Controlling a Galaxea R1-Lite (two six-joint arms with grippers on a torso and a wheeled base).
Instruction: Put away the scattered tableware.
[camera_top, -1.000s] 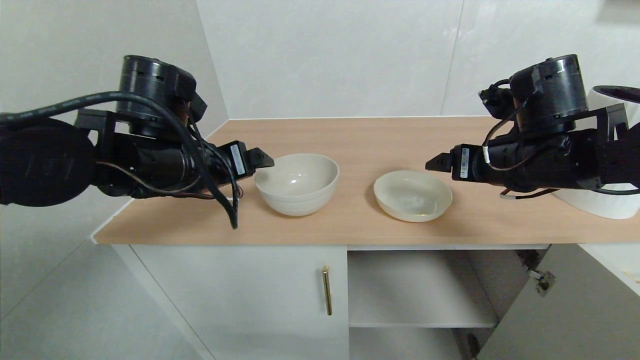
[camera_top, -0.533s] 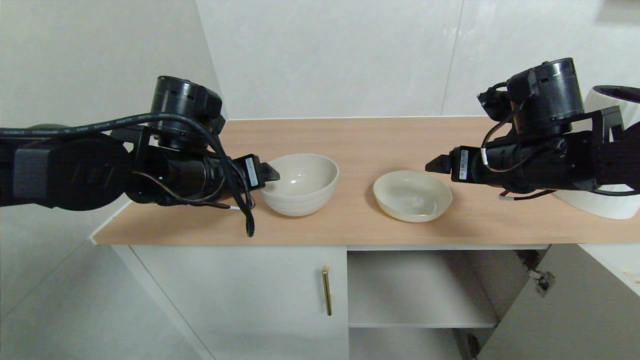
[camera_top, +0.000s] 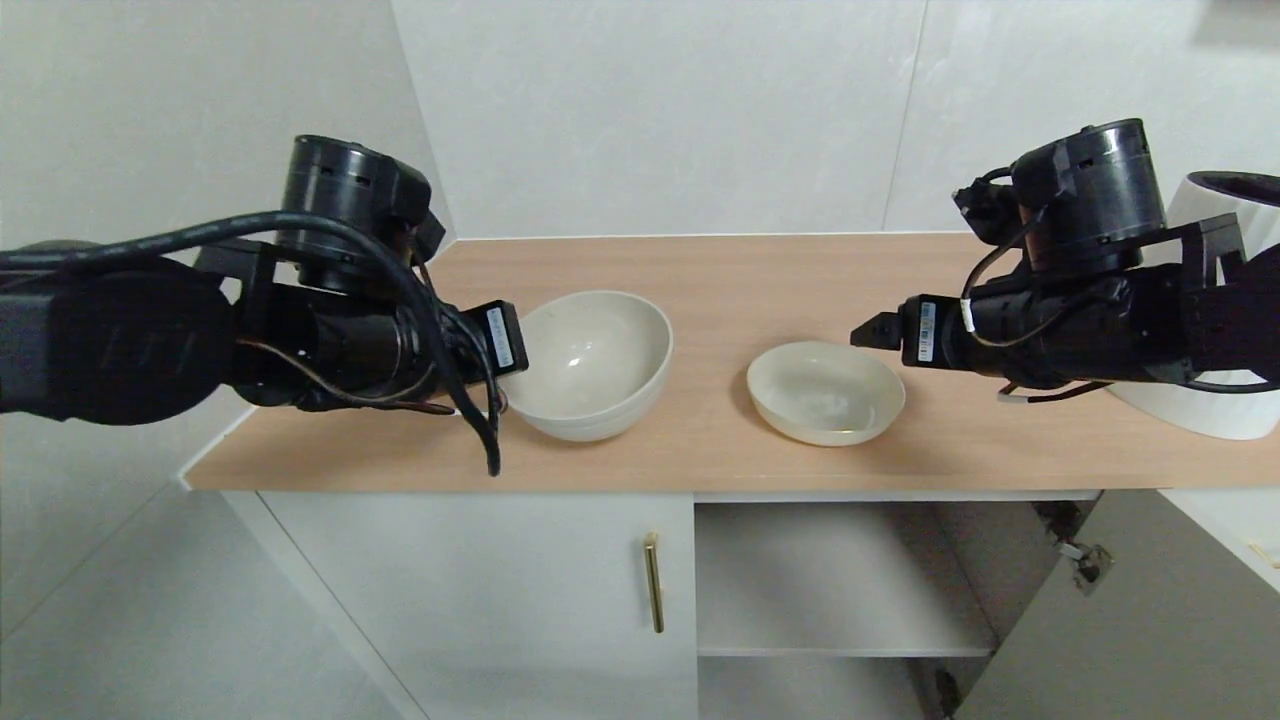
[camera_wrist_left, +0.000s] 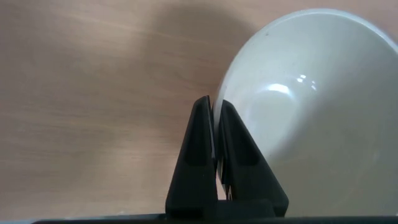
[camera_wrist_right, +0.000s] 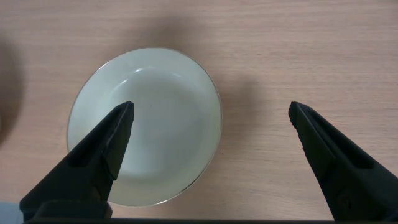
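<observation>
A deep cream bowl (camera_top: 590, 360) sits tilted on the wooden counter (camera_top: 720, 270), its left rim lowered. My left gripper (camera_top: 512, 345) is shut on that left rim; in the left wrist view its fingers (camera_wrist_left: 214, 140) pinch the bowl (camera_wrist_left: 311, 112) wall. A shallow pale bowl (camera_top: 825, 390) lies to the right on the counter. My right gripper (camera_top: 868, 330) hovers open just above its right side; in the right wrist view the shallow bowl (camera_wrist_right: 146, 127) lies under the gap, and the right gripper (camera_wrist_right: 211, 118) has its fingers spread wide.
A white rounded container (camera_top: 1225, 300) stands at the counter's far right behind the right arm. Below, the cabinet's right door (camera_top: 1130, 620) hangs open, showing a bare shelf (camera_top: 830, 600). The left door (camera_top: 480, 600) with a brass handle (camera_top: 653, 580) is closed. Walls enclose the counter's back and left.
My left gripper moved right onto the deep bowl's left rim, closed on it, and the bowl tilted down on that side. The right arm barely moved.
</observation>
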